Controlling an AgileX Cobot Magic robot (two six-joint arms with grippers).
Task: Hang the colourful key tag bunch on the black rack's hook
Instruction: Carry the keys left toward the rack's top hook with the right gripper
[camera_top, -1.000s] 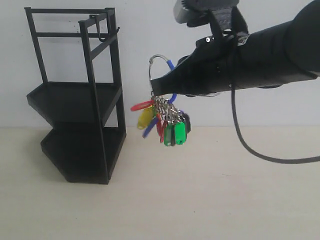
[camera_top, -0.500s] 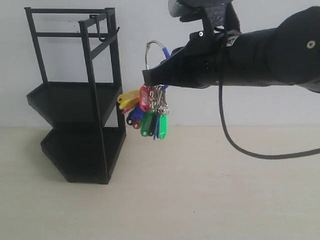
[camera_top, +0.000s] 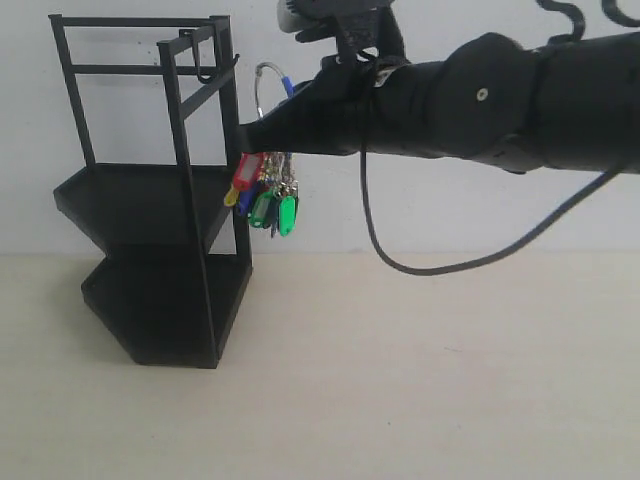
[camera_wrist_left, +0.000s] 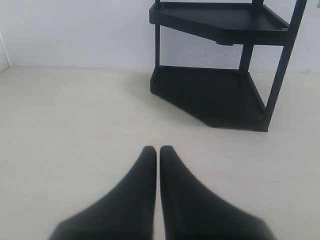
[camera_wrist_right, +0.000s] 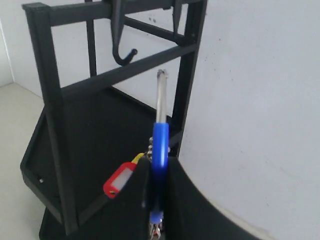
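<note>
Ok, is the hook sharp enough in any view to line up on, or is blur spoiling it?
Right wrist view: thin black J-shaped hook crisp against the white wall; right claw a dark featureless mass. Exterior view: even light, hook tiny on the tall black metal rack, colourful key tag bunch slightly soft. Left wrist view: left claw blurred, hook out of frame.

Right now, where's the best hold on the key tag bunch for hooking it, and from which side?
Take the colourful key tag bunch low on its blue loop, where the right gripper pinches it, coming from the side away from the black rack. That leaves the loop's upper arc standing free to pass over the hook, while the tags dangle below.
</note>
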